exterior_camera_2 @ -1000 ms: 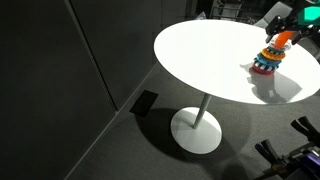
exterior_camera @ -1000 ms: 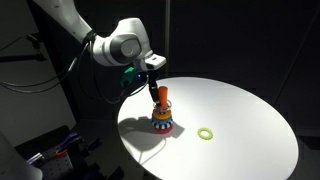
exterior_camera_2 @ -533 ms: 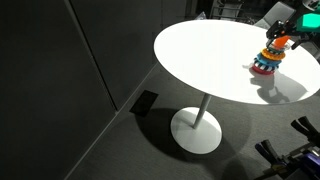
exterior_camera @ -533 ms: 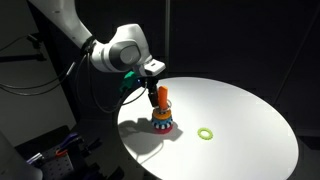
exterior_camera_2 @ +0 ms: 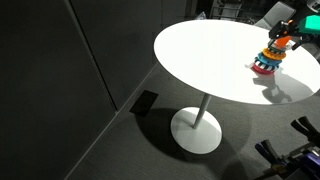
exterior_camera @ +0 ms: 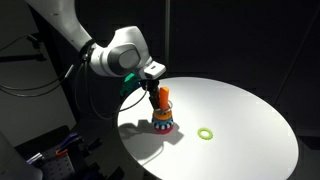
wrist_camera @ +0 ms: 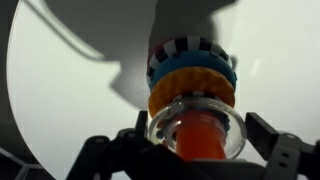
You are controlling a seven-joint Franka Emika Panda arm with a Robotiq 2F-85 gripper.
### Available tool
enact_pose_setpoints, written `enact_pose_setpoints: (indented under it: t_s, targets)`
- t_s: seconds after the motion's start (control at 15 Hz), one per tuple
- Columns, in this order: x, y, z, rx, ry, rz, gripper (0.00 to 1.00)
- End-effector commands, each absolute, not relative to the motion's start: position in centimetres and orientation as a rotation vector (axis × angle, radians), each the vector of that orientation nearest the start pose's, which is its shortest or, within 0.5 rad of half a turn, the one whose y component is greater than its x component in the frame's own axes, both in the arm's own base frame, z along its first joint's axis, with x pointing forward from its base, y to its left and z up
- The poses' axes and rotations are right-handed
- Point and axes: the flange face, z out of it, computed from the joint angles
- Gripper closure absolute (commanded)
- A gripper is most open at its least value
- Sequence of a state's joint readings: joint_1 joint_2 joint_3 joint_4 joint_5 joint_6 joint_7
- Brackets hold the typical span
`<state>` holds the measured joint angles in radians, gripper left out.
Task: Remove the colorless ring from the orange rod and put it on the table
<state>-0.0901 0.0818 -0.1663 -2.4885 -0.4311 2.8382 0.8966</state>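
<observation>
The orange rod (wrist_camera: 201, 138) stands upright through the stacked coloured rings (wrist_camera: 190, 70) near the edge of the white table (exterior_camera: 240, 120). The colorless ring (wrist_camera: 235, 128) sits around the rod, above the stack, with whitish glints. In the wrist view my gripper (wrist_camera: 190, 150) straddles the rod from above. Its two dark fingers (wrist_camera: 278, 148) stand open at the ring's left and right rims. Both exterior views show the gripper (exterior_camera: 159, 88) over the rod (exterior_camera: 164, 99) and the stack (exterior_camera_2: 265, 65). The colorless ring is only faintly visible there.
A light-green ring (exterior_camera: 206, 132) lies flat on the table right of the stack. The table's edge (exterior_camera: 125, 125) runs close to the stack on the arm's side. The table stands on a white pedestal foot (exterior_camera_2: 195, 130), with dark floor and walls around it.
The arm has shifted slightly down and toward the rod. The stack and the light-green ring have not moved.
</observation>
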Motion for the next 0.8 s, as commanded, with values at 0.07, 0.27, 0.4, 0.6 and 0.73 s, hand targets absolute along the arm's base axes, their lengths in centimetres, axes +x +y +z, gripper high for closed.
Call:
enact_pose_setpoints:
  t_s: [0.07, 0.27, 0.4, 0.6, 0.73]
  targets:
    - [48.2, -10.7, 27.7, -2.958, 1.208, -0.520, 0.32]
    - [48.2, -10.6, 27.4, -2.956, 1.211, -0.507, 0.32]
    - [48.3, -10.4, 28.0, -2.952, 1.206, -0.510, 0.32]
    - [48.4, -10.2, 28.7, -2.954, 1.204, -0.514, 0.32]
    - [48.5, -10.0, 29.4, -2.957, 1.196, -0.512, 0.32]
